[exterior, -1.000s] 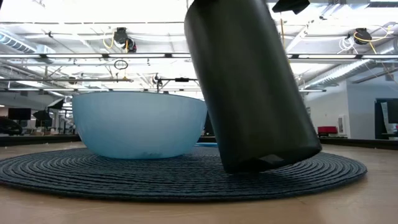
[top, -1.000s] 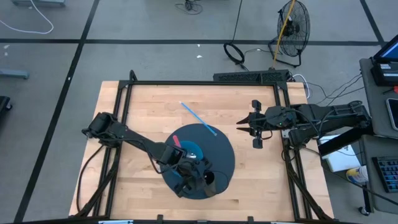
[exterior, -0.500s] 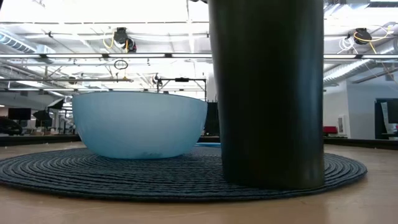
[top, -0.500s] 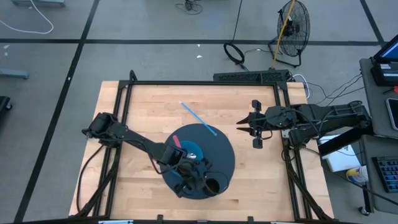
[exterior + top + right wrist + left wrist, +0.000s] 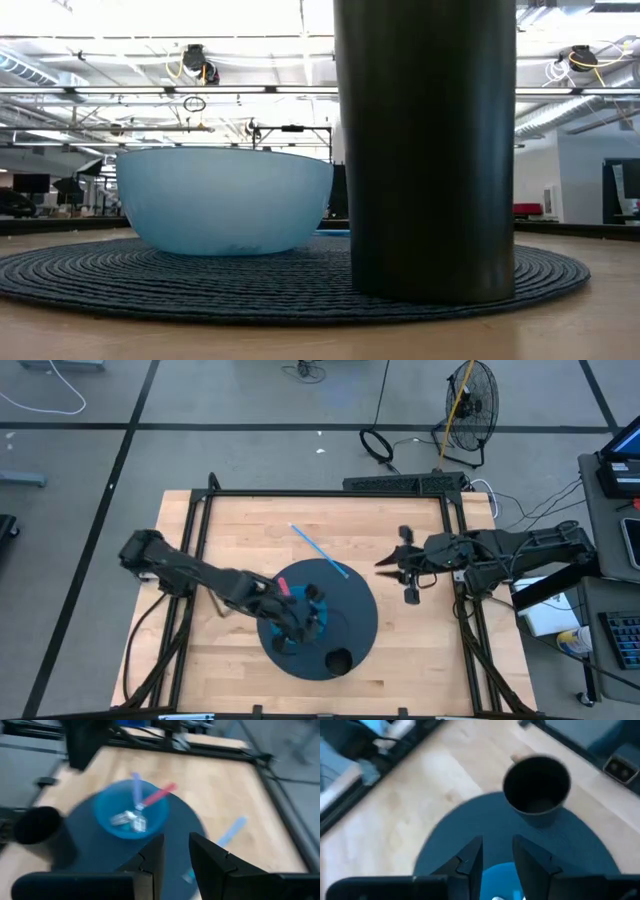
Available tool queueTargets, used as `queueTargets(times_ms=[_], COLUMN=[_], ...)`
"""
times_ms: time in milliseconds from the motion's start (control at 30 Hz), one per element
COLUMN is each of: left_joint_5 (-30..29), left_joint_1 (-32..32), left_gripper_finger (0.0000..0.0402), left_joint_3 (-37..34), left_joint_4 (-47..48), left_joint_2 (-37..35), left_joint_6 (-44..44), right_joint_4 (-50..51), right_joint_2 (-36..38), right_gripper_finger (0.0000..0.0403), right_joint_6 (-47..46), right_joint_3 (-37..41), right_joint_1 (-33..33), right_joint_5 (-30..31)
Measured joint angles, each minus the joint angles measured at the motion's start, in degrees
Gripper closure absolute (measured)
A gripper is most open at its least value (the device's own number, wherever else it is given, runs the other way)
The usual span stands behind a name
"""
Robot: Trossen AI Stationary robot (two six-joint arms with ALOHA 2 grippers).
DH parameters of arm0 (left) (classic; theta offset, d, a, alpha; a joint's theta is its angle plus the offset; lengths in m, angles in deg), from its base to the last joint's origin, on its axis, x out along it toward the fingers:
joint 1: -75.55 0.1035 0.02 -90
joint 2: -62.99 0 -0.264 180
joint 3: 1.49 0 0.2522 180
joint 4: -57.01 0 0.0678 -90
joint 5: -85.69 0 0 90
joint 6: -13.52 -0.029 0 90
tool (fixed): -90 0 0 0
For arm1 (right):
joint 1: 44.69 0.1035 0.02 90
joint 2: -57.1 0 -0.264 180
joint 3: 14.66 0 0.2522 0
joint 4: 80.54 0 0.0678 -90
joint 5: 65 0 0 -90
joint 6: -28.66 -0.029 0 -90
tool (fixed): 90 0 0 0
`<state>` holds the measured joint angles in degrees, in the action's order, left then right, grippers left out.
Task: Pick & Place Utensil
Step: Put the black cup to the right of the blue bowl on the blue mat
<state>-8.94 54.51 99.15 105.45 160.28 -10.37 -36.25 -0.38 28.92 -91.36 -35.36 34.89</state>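
A black cup (image 5: 338, 658) stands upright on the round dark mat (image 5: 355, 605), near its near edge; it also shows in the low view (image 5: 430, 150). A light blue bowl (image 5: 132, 810) sits on the mat and holds a red-handled utensil (image 5: 159, 795) and a blue-handled one (image 5: 136, 787). Another blue utensil (image 5: 320, 550) lies on the table, one end on the mat's far edge. My left gripper (image 5: 497, 860) hovers open over the bowl, short of the cup (image 5: 536, 787). My right gripper (image 5: 392, 565) waits open right of the mat.
The mat covers the table's middle and near part. Bare wood lies on the far-left side and along the right edge (image 5: 420, 640). A black frame (image 5: 300, 493) borders the table. Beyond it are a fan (image 5: 470, 400) and cables on the floor.
My left gripper has stood the tilted black cup upright on the mat, let go of it, and drawn back toward the table's left and far side, over the bowl. The cup stays upright where it was set.
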Motion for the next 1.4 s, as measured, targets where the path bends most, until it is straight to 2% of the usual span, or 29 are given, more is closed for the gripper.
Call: queueTargets(times_ms=[100,333,533,667,867,1033,1167,1400], left_joint_5=[-1.6,-5.3,-14.1,-18.5,-21.9,-24.4,-24.6,-25.5], left_joint_1=[0.1,-0.4,-3.3,-4.8,-5.9,-6.1,-6.1,-6.1], left_gripper_finger=[0.0293,0.0309,0.0309,0.0309,0.0309,0.0309,0.0309,0.0309], left_joint_3=[0.0,-0.2,-8.3,-18.8,-35.3,-46.0,-51.2,-55.2], left_joint_4=[3.3,11.1,10.5,3.7,-10.2,-18.9,-24.2,-26.2], left_joint_2=[-5.1,-14.9,-24.0,-32.2,-44.9,-52.8,-56.1,-57.3], left_joint_6=[2.0,9.1,13.7,15.7,16.8,16.9,16.8,18.5], right_joint_4=[-2.8,-12.3,-18.3,-20.8,-24.4,-26.6,-26.2,-21.8], right_joint_2=[-1.8,-9.0,-15.3,-18.0,-21.2,-25.6,-30.0,-34.2], right_gripper_finger=[0.0316,0.0316,0.0316,0.0316,0.0316,0.0316,0.0316,0.0296], right_joint_6=[0.5,1.4,1.9,1.2,-4.2,-8.2,-10.9,-11.6], right_joint_3=[0.0,0.0,0.0,0.0,0.0,-0.8,-3.4,-8.2], right_joint_1=[1.7,6.7,9.8,10.4,10.3,10.3,10.3,11.8], right_joint_5=[-3.9,-8.8,-10.2,-10.1,-10.0,-11.7,-15.9,-17.4])
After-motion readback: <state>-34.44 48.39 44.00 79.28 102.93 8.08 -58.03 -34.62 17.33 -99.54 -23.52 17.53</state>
